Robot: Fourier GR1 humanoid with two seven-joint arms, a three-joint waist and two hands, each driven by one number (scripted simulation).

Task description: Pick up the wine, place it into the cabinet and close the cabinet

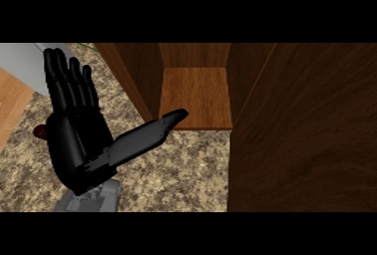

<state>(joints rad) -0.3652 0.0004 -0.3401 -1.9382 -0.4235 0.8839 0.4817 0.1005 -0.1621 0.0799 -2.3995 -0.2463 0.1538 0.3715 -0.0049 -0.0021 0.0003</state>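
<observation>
Down on the speckled counter [184, 169] my left hand [70, 134] is open, fingers straight, thumb pointing toward the open cabinet [195, 97]; wine [40, 131] is just a dark red bit peeking out behind the hand's left edge; door [302, 129] stands wide along the right.

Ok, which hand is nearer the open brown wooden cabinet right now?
Left. The left hand is open just left of the brown wooden cabinet, thumb pointing toward its shelf; the right hand is out of view.
</observation>
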